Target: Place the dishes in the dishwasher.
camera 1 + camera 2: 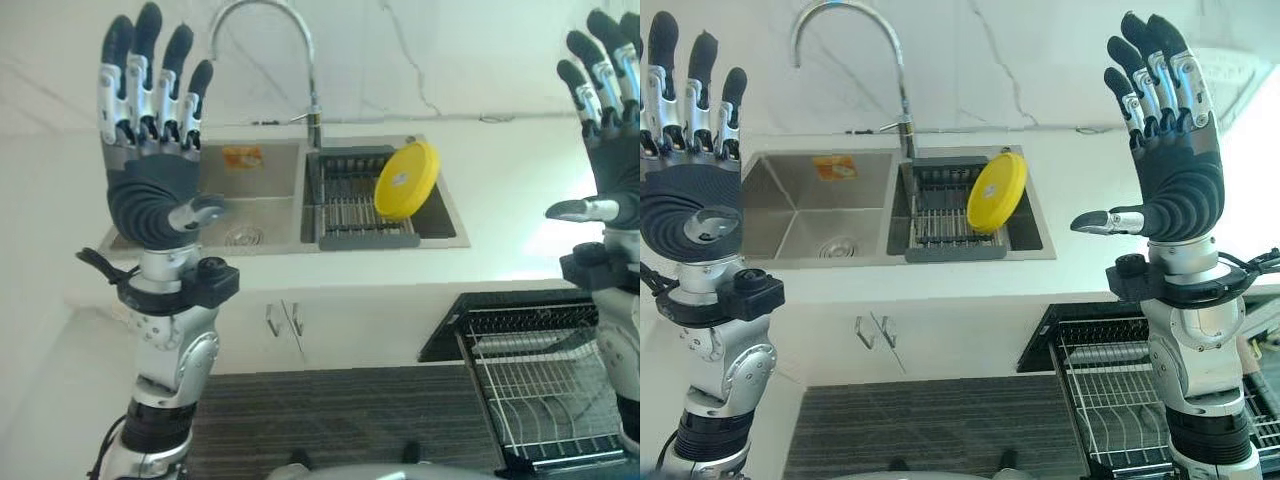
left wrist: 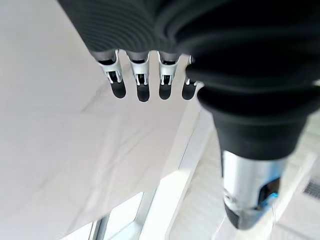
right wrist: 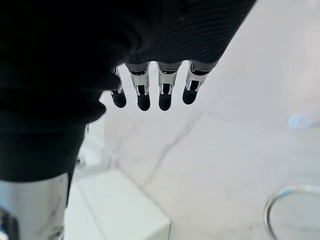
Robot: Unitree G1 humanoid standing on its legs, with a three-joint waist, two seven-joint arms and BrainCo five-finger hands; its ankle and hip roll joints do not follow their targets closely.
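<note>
1. A round yellow plate [image 1: 997,191] leans tilted on edge in the dark rack [image 1: 940,225] inside the sink's [image 1: 790,225] right basin.
2. Left hand [image 1: 150,190] and right hand [image 1: 1175,170] are raised, fingers straight, empty.
3. The dishwasher rack [image 1: 1130,400] stands pulled out at lower right.

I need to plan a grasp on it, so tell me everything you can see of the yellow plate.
The yellow plate is round, plain and smooth, plastic by its look, with a small pale mark near its middle. It stands tilted on edge in the dark wire rack that sits in the sink's right basin, leaning toward the right side. Neither hand touches it.
</note>
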